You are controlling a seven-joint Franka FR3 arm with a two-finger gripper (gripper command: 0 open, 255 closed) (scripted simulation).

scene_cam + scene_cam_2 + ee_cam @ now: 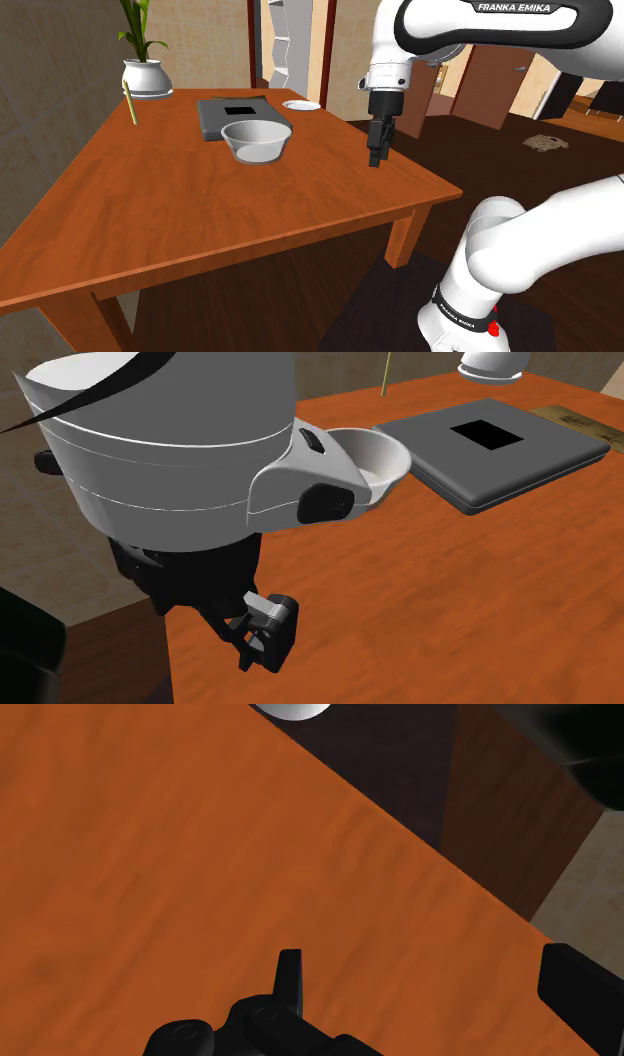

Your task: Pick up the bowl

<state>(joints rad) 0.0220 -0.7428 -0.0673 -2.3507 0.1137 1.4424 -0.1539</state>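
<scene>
A pale grey bowl (257, 140) stands upright on the wooden table (180, 210), just in front of a flat grey slab (235, 113). In the second exterior view the bowl (380, 460) peeks out from behind the arm's white body. My black gripper (377, 152) hangs above the table toward the shoulder view's right of the bowl, clearly apart from it and pointing down. In the wrist view the gripper (420, 966) is open, its fingers (289, 976) wide apart over bare wood with nothing between them. The gripper (263, 640) also hangs low over the table near its edge.
A small white plate (301, 105) lies behind the bowl near the table's far edge. A white plant pot (147, 78) and a thin stick (130, 103) stand at the far left corner. The table edge (440, 854) runs close beside the gripper, with dark floor beyond.
</scene>
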